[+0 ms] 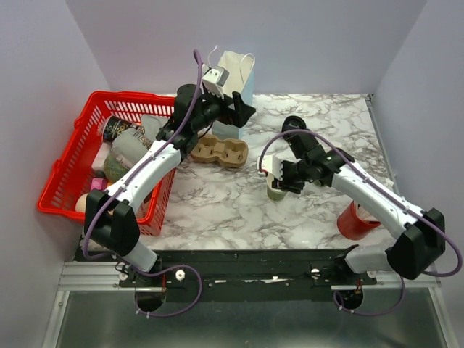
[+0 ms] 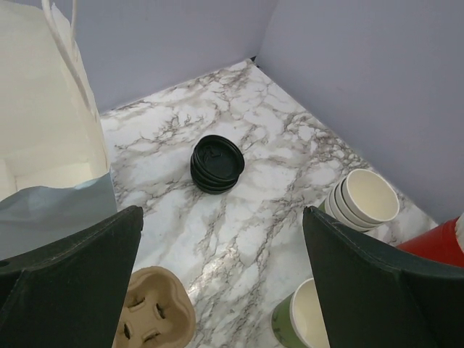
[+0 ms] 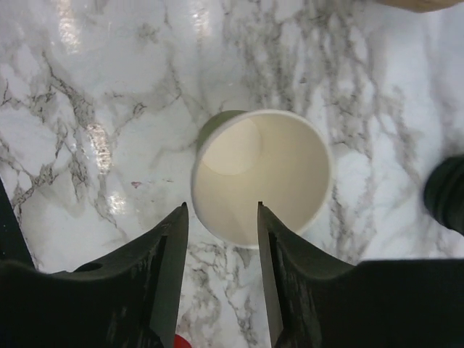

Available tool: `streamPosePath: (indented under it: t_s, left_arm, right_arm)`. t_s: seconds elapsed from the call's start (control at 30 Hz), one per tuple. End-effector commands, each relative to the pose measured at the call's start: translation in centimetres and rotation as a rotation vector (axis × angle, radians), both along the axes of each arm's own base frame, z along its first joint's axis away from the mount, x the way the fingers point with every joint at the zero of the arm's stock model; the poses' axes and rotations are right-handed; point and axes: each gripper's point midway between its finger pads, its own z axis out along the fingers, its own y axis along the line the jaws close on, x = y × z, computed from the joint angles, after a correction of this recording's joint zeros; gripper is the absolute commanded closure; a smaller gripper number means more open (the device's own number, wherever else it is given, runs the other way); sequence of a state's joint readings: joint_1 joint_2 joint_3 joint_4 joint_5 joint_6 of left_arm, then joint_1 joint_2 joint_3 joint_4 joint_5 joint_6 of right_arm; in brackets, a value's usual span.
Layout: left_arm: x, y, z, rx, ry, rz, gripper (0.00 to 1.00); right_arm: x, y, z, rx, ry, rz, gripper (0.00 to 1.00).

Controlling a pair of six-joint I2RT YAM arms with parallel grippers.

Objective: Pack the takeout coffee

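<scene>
The right hand [image 3: 221, 209] hovers with its fingers parted and nothing between them, directly over the near rim of the coffee cup [image 3: 254, 174], which stands upright, unlidded and seemingly empty on the surface [image 3: 109, 87]. The left hand [image 2: 222, 212] hangs wide open and empty, with the paper bag [image 2: 43, 109] to its left and the stack of black lids [image 2: 216, 164] ahead of it. The cup probably needs a lid next, so lift the hand straight up, clear of the rim, to avoid tipping it. Whether the fingertips touch the rim cannot be told. From above, the hand covers most of the cup, and the bag's inside is hidden.
</scene>
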State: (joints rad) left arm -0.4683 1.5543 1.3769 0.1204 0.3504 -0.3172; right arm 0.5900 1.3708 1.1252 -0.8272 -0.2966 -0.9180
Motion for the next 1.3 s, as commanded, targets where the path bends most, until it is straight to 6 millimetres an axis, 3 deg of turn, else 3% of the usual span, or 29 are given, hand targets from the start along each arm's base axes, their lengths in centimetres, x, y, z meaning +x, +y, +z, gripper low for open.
streamPosePath:
  t_s: [0.0,0.03,0.1,0.23,0.33,0.43,0.63,0.87,1.03,1.27]
  left_arm:
    - [-0.8,0.6,3.0,-0.005,-0.072,-0.021,0.01]
    - [-0.9,0.5,3.0,-0.004,-0.069,-0.032,0.01]
    - [-1.0,0.6,2.5,0.001,-0.054,-0.038,0.01]
    - [-0.9,0.7,1.9,-0.002,-0.028,-0.044,0.01]
    - [-0.9,0.5,1.4,0.000,-0.009,-0.058,0.01]
    - [-0.8,0.3,0.9,-0.001,0.004,-0.066,0.01]
    - [-0.6,0.2,0.6,-0.004,0.016,-0.068,0.01]
    - [-0.9,0.4,0.2,-0.001,0.033,-0.063,0.01]
    - [-1.2,0.5,-0.3,0.002,0.046,-0.058,0.01]
    - [-1.2,0.6,-0.8,0.010,0.055,-0.053,0.01]
  right_arm:
    - [1.2,-1.4,6.4,0.034,-0.140,-0.104,0.47]
    - [1.7,-2.1,7.5,0.047,-0.147,-0.164,0.47]
    - [1.7,-3.7,7.3,0.020,-0.103,-0.241,0.46]
    - [3.6,-8.3,7.7,0.029,-0.052,-0.472,0.42]
    - [4.2,-10.1,7.5,-0.005,-0.046,-0.534,0.39]
    - [3.9,-10.6,6.5,-0.029,-0.013,-0.555,0.37]
    - [5.0,-11.5,4.6,-0.081,-0.002,-0.625,0.37]
    - [6.9,-12.9,4.5,-0.097,-0.026,-0.701,0.38]
    - [6.9,-13.8,3.2,-0.130,0.013,-0.721,0.38]
    - [6.1,-14.1,0.3,-0.176,0.101,-0.721,0.51]
